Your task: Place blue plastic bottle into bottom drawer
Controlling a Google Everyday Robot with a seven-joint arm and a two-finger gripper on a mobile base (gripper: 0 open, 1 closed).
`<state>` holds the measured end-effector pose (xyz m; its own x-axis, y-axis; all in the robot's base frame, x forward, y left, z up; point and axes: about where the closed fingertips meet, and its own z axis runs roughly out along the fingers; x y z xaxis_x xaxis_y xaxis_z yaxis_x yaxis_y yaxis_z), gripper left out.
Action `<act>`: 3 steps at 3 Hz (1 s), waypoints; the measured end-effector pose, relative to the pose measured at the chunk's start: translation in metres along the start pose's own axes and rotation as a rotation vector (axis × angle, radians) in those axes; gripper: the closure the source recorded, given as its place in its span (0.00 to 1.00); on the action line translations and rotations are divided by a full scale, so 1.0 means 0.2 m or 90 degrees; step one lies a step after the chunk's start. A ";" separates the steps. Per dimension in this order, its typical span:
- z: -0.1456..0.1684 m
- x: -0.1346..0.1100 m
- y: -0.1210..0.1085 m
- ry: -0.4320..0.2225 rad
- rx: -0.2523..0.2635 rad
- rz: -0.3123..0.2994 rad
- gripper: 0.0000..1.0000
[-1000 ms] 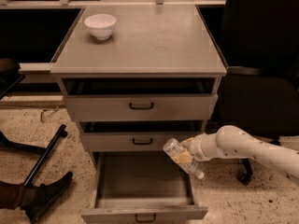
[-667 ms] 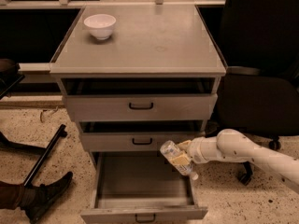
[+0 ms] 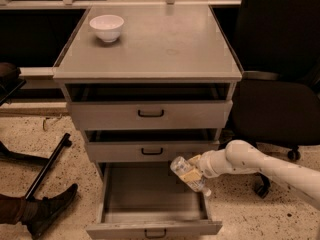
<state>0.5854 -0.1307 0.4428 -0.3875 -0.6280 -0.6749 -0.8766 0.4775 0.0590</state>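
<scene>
The gripper [image 3: 199, 165] is clasping the blue plastic bottle [image 3: 187, 175], tilted, above the right side of the open bottom drawer [image 3: 150, 228]; next, lowering it inside and releasing seems called for.

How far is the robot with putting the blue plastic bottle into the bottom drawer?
Done: the grey bottom drawer stands open. In hand: the gripper holds the small clear plastic bottle with a pale blue label tilted over the drawer's right side. Left: lowering it in and releasing.
</scene>
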 end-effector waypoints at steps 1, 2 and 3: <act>0.22 0.17 -0.02 0.044 -0.033 -0.015 1.00; 0.38 0.26 -0.01 0.063 -0.054 -0.032 1.00; 0.38 0.26 -0.01 0.063 -0.054 -0.032 1.00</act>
<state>0.5886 -0.1169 0.3518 -0.3651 -0.7088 -0.6036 -0.9151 0.3926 0.0925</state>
